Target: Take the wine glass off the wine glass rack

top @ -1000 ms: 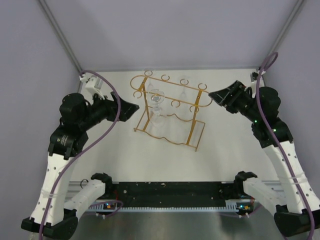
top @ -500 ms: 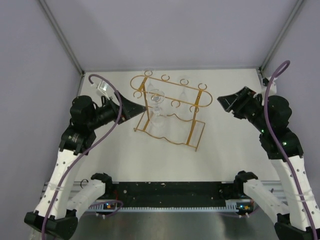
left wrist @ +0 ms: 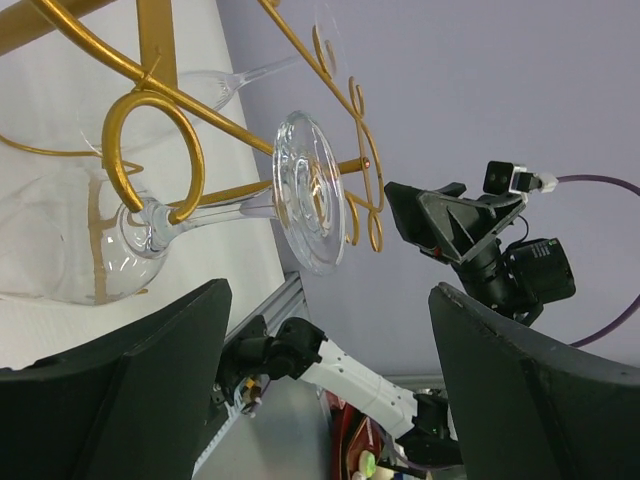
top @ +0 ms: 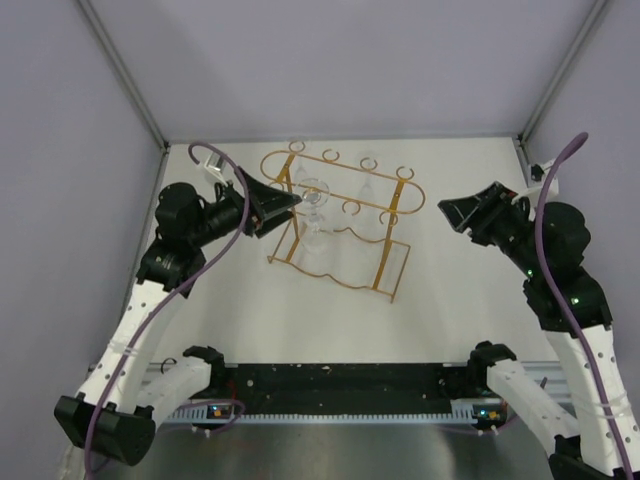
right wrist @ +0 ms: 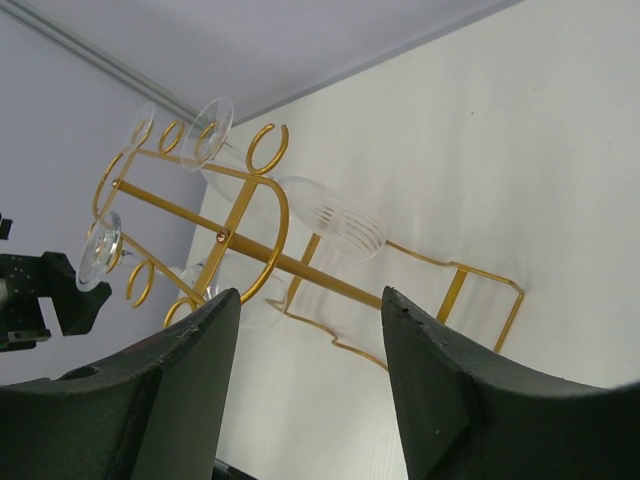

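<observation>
"Wine glass: where does it sit off your left gripper?"

"My left fingers are spread wide and grip nothing. Its round foot lies just ahead of them, in line with the gap, not touching either one. Beyond the foot, the stem passes through a curled loop of the wine glass rack, with the bowl on the far side."

"And your right gripper?"

"Spread too, and empty. It faces the rack's other end, well apart from it. Past it I see a second glass hanging on the rack, which stands on the white table."
</observation>
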Robot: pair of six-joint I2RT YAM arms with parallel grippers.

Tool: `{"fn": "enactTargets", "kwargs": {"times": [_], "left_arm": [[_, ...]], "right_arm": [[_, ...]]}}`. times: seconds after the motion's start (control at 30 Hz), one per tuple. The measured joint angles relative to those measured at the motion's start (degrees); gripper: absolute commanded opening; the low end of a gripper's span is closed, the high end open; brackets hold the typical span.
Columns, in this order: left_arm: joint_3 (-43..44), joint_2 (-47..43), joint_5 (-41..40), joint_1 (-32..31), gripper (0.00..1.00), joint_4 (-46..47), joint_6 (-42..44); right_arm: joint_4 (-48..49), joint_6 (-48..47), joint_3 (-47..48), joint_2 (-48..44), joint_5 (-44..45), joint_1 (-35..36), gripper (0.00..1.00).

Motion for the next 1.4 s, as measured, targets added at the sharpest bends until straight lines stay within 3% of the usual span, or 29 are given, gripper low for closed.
{"fn": "enactTargets", "kwargs": {"times": [0.17,0.7,1.4], "left_arm": [[-0.72,2.47,-0.52,-2.29,0.79,2.19,-2.75],[-0.72,2.97,-4.66,-4.37,0.46,3.61,-4.94],[-0.63,3.17,-7.56,-4.74,0.26,3.54,-5.2]], "right_arm": [[-0.22,0.11,-0.66,-0.04,-0.04,0.0,0.56],[0.17,0.83,-3.76,-2.34,-0.07,0.0,0.52],[0.59,1.66,-5.88,-4.04,-0.11,0.0,0.49]]}}
